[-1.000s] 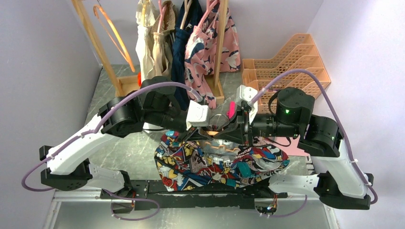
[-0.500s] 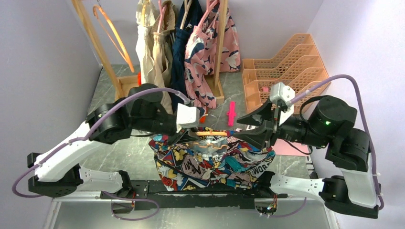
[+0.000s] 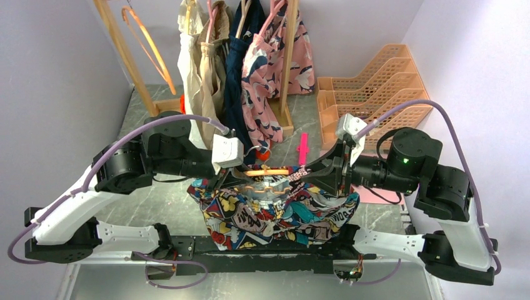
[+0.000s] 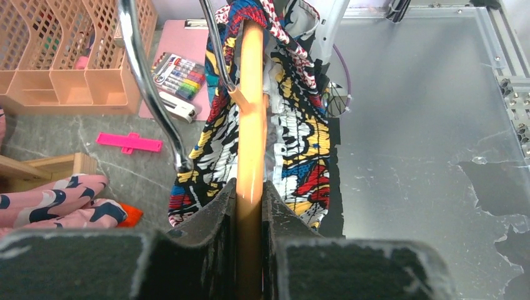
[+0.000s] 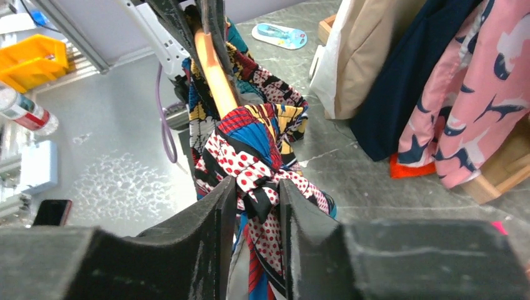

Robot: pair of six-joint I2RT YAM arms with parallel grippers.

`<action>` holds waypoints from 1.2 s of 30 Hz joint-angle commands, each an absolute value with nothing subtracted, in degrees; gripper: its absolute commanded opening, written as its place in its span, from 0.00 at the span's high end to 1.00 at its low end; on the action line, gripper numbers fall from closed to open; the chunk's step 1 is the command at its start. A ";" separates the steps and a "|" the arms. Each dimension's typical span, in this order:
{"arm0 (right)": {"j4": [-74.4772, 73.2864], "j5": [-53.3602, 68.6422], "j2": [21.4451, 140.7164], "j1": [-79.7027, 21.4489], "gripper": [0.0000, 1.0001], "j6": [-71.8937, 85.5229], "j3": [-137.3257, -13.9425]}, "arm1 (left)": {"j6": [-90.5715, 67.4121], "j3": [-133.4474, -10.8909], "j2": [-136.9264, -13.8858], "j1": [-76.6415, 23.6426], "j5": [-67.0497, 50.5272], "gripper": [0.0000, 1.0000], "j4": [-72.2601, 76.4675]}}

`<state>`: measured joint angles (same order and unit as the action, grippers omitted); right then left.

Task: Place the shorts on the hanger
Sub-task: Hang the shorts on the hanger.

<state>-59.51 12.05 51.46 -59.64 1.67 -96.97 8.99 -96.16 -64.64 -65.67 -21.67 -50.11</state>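
**Shorts draped over the hanger, both arms holding**

We see the hanger (image 3: 269,170) lifted off the bench (image 3: 172,197), roughly level between the two arms. The shorts (image 3: 275,209) hang from it in a bunched fold. In the top view the orange-tan bar shows bare along its middle. The printed fabric gathers just below it and spreads down towards the near edge. Whether the hem touches the bench we cannot tell.

The left fingers (image 4: 229,201) are closed tight on the hanger's bar, one pad pressed to each side, with nothing else between them. In that wrist view the bar runs straight away from us. The shorts fall down both sides of it and wrap over its far end. The silver hook (image 4: 150,87) curves off to the left of the bar.

The right fingers (image 5: 226,203) are drawn almost together on a wad of the shorts' red-and-white dotted fabric at the hanger's other end. Cloth covers the bar's tip there, so we cannot tell whether it sits inside that grip too.

Beyond the arms a pink clip (image 3: 304,149) lies on the bench. Orange baskets (image 3: 375,87) stand at the right, and a pink floral garment (image 3: 269,69) hangs at the back.
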 commanded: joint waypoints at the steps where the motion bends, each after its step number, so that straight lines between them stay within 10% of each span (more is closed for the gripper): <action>1: -60.95 10.46 50.59 -59.67 0.76 2.36 -96.17 | 8.60 -97.14 -62.61 -65.48 -20.82 0.93 -45.97; 5: -61.08 10.94 49.57 -59.63 0.84 3.02 -95.93 | 8.70 -96.98 -61.50 -65.48 -20.44 0.93 -44.95; 10: -60.22 13.13 49.38 -59.60 0.52 4.32 -97.25 | 8.25 -96.70 -61.11 -65.48 -20.50 0.93 -44.73; 18: -59.94 15.82 52.56 -59.62 0.45 3.41 -98.92 | 7.76 -96.32 -61.05 -65.48 -21.04 0.93 -44.75; 28: -59.89 16.63 53.05 -59.63 0.84 2.66 -98.19 | 8.06 -96.37 -60.77 -65.48 -20.60 0.93 -45.00; 32: -62.90 16.24 54.71 -59.71 0.47 1.44 -102.15 | 8.02 -96.02 -60.49 -65.48 -20.57 0.93 -45.30; 36: -60.67 17.61 56.33 -59.63 0.37 2.29 -104.68 | 7.95 -94.99 -60.49 -65.48 -20.89 0.93 -44.91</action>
<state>-61.67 16.99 55.29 -59.68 2.33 -101.97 8.56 -95.72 -61.69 -65.45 -20.67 -49.56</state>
